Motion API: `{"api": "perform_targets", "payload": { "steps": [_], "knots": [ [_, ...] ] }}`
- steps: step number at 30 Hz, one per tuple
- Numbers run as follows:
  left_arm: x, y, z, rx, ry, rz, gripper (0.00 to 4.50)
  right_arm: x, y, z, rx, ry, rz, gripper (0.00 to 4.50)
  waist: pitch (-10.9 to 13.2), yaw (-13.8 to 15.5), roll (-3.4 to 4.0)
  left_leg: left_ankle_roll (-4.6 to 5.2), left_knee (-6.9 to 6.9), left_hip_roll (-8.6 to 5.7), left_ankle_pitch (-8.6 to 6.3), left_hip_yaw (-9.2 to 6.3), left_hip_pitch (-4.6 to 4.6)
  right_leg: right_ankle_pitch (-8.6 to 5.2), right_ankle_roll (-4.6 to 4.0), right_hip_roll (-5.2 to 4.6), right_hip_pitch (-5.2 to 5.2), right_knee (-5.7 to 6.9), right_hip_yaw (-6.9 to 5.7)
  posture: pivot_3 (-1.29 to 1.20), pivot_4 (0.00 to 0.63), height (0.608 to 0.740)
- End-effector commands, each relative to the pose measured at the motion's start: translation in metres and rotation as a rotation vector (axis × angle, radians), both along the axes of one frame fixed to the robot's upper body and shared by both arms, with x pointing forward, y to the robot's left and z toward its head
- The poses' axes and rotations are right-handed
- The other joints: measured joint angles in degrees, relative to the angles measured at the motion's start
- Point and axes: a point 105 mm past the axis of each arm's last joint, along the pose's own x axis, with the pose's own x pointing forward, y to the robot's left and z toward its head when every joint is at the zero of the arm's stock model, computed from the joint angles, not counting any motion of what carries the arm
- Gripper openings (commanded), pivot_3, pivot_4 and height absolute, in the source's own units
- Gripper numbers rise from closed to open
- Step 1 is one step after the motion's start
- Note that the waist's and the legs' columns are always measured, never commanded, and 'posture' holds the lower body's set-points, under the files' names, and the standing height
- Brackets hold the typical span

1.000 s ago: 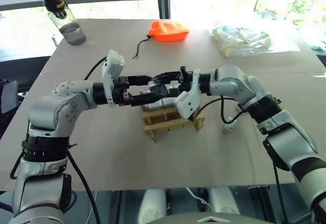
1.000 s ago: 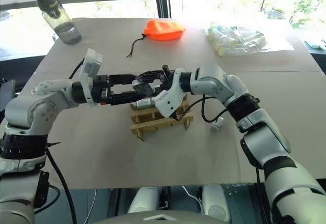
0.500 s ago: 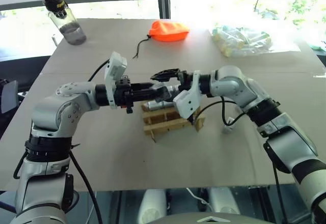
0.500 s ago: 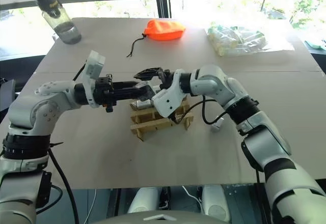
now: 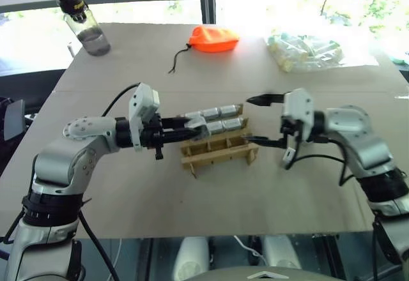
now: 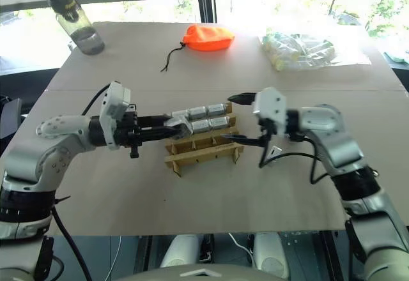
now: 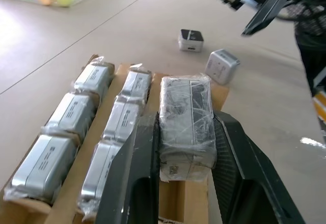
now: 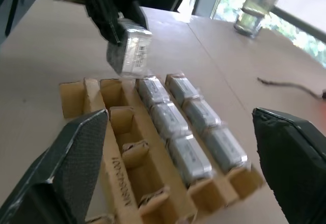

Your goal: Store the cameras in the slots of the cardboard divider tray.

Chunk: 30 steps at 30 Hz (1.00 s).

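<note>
Left gripper [image 7: 186,183] pinches a film-wrapped camera [image 7: 186,124] above the cardboard divider tray [image 5: 217,156], whose two far rows hold six cameras [image 8: 188,119]; right gripper [image 5: 262,120] hovers spread wide beside the tray.

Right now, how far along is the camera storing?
Done: six cameras sit in two rows of the tray, three in each. In hand: the left gripper is shut on a seventh camera over the tray's third row, which has no cameras in it; the right gripper is open, beside the tray. Left: seat this one, then the two cameras lying on the table.
</note>
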Motion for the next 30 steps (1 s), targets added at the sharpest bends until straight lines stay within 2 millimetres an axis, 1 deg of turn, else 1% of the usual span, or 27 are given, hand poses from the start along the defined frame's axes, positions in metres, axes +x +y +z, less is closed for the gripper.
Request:
{"api": "perform_targets", "payload": {
  "steps": [1, 3, 5, 9, 13, 15, 18, 23, 30],
  "knots": [
    [-0.006, -0.003, -0.004, 0.047, -0.08, 0.005, 0.79, -0.02, -0.028, 0.007, 0.114, 0.084, 0.054, 4.5, 0.0, 0.2, 0.0, 0.01, -0.01, 0.0, 0.0, -0.01, 0.0, 0.0, 0.0, 0.0, 0.0, -0.01, -0.01, 0.0, 0.15, 0.726],
    [-0.008, -0.004, -0.012, 0.07, -0.085, 0.002, 0.79, -0.026, -0.049, -0.009, 0.073, 0.155, 0.047, 4.5, 0.0, 0.4, 0.0, 0.02, -0.01, -0.02, -0.01, 0.0, 0.0, 0.0, 0.0, 0.01, 0.01, -0.04, 0.0, 0.0, 0.15, 0.726],
    [-0.008, -0.006, -0.016, 0.071, -0.092, 0.007, 0.79, -0.027, -0.069, -0.022, 0.046, 0.169, 0.01, 4.5, 0.0, 0.6, -0.01, 0.05, 0.0, -0.03, -0.03, 0.01, -0.01, 0.0, 0.01, 0.01, 0.01, -0.06, 0.0, 0.0, 0.15, 0.726],
    [-0.007, -0.007, -0.023, 0.077, -0.103, 0.016, 0.79, -0.032, -0.099, -0.036, 0.061, 0.234, -0.036, 4.5, 0.0, 1.1, -0.01, 0.06, 0.01, -0.04, -0.03, 0.06, 0.05, 0.0, 0.01, 0.06, 0.03, -0.06, 0.06, 0.0, 0.15, 0.726],
    [-0.002, -0.006, -0.026, 0.079, -0.116, 0.03, 0.79, -0.04, -0.123, -0.042, 0.125, 0.216, -0.049, 4.5, 0.0, 1.1, -0.01, 0.06, 0.01, -0.03, -0.03, 0.09, 0.07, 0.0, 0.01, 0.08, 0.04, -0.06, 0.1, 0.0, 0.15, 0.726],
    [-0.001, -0.006, -0.027, 0.076, -0.119, 0.034, 0.79, -0.044, -0.131, -0.048, 0.119, 0.223, -0.053, 4.5, 0.0, 1.1, -0.01, 0.06, 0.02, -0.04, -0.03, 0.1, 0.07, 0.0, 0.01, 0.08, 0.05, -0.07, 0.11, 0.0, 0.15, 0.726],
    [0.001, -0.005, -0.028, 0.067, -0.12, 0.043, 0.79, -0.047, -0.138, -0.051, 0.138, 0.216, -0.061, 4.5, 0.0, 1.1, -0.01, 0.06, 0.01, -0.02, -0.03, 0.1, 0.09, 0.0, 0.01, 0.08, 0.05, -0.06, 0.11, 0.0, 0.15, 0.726],
    [0.002, -0.005, -0.034, 0.076, -0.118, 0.043, 0.79, -0.05, -0.142, -0.052, 0.14, 0.192, -0.057, 4.5, 0.0, 1.1, -0.01, 0.06, 0.02, -0.01, -0.03, 0.12, 0.21, 0.0, 0.02, 0.08, 0.16, -0.05, 0.14, 0.0, 0.15, 0.726],
    [0.004, -0.007, -0.041, 0.106, -0.127, 0.015, 0.79, -0.047, -0.142, -0.048, 0.159, 0.175, -0.057, 4.5, 0.0, 1.1, -0.01, 0.06, 0.02, -0.01, -0.03, 0.11, 0.26, 0.0, 0.02, 0.07, 0.23, -0.05, 0.13, 0.0, 0.15, 0.726]
  ]
}}
